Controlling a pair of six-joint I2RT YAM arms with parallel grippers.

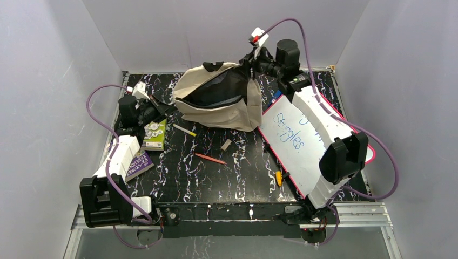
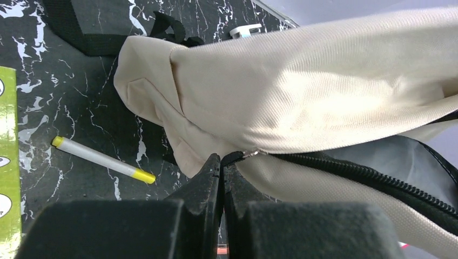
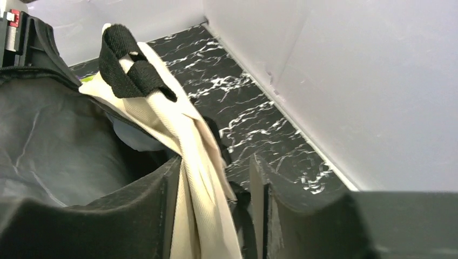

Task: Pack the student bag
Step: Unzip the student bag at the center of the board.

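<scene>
The student bag point(image 1: 216, 112), beige with a black zipper, lies at the back middle of the table with its mouth gaping and the dark lining showing. My left gripper point(image 1: 172, 109) is at the bag's left end, its jaws pressed together point(image 2: 222, 160) with the black end of the zipper point(image 2: 235, 157) pinched at their tips. My right gripper point(image 1: 248, 63) is at the bag's right upper rim. There its jaws stand apart point(image 3: 214, 159); a fold of beige fabric point(image 3: 201, 183) hangs between them, lying against the left finger and clear of the right one. A black strap loop point(image 3: 127, 59) sticks up behind.
Loose on the table lie a yellow-capped marker point(image 1: 184, 130), an eraser point(image 1: 226, 144), a red pencil point(image 1: 210, 158), a green book point(image 1: 155, 135), a purple book point(image 1: 139, 163) and a small yellow thing point(image 1: 278, 177). A pink-framed whiteboard point(image 1: 291, 137) lies under the right arm. Walls close in on three sides.
</scene>
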